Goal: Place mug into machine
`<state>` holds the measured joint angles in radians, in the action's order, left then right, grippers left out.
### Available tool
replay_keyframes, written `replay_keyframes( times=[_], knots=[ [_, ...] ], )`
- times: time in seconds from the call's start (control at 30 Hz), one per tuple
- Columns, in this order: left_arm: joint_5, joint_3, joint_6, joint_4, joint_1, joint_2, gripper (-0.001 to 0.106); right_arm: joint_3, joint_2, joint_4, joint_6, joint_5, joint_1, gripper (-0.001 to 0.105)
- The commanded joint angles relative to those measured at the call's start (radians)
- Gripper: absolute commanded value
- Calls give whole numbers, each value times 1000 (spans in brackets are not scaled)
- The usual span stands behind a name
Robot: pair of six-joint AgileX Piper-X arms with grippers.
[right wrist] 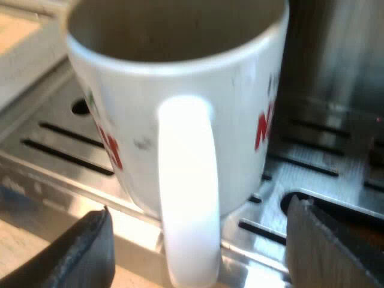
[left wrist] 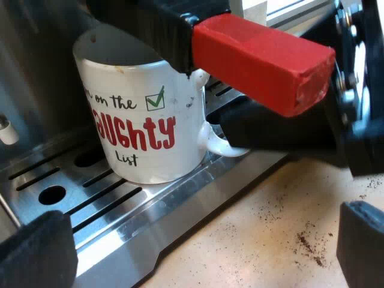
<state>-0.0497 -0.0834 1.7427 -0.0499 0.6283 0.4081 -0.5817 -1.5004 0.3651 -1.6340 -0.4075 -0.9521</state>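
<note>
From the left wrist, you see the mug standing upright on the drip tray of the espresso machine. It is close to the tray's front edge, under the holder handle and its red end. Your left gripper is spread wide with nothing between its fingers, over the tray's front edge and the tabletop, where coffee grounds lie scattered. Your right gripper sits at the mug's side.

From the right wrist, the mug handle faces you at the tray's front edge. The right gripper's fingers stand apart on either side of it, not touching it.
</note>
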Motion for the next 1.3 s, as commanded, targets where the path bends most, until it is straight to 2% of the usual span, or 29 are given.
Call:
replay_keyframes(
  times=[0.03, 0.07, 0.17, 0.33, 0.43, 0.83, 1.0, 1.1, 1.17, 1.3],
  knots=[
    [10, -2, 3, 12, 1, -5, 89, -1, -18, 45, 0, 11, -2, 60],
    [10, -2, 3, 12, 1, -5, 89, -1, -59, 113, -28, 24, -2, 52],
    [10, -2, 3, 12, 1, -5, 89, -1, -104, 201, -39, 22, -2, 48],
    [10, -2, 3, 12, 1, -5, 89, -27, -157, 237, -43, 15, 18, 48],
    [10, -2, 5, 12, 1, -5, 89, -60, -180, 237, -76, 15, 30, 48],
    [10, -2, 7, 12, 1, -5, 89, -173, -252, 237, -76, 22, 52, 48],
    [10, -2, 7, 12, 1, -5, 89, -172, -247, 215, -76, 22, 52, 48],
    [10, -2, 7, 12, 1, -5, 89, -170, -215, 119, -76, 22, 42, 48],
    [10, -2, 3, 16, 1, -5, 89, -146, -172, 46, -76, 24, 38, 48],
    [13, -2, 3, 50, 1, -5, 89, -72, -89, 34, -76, 22, 26, 48]
  ],
)
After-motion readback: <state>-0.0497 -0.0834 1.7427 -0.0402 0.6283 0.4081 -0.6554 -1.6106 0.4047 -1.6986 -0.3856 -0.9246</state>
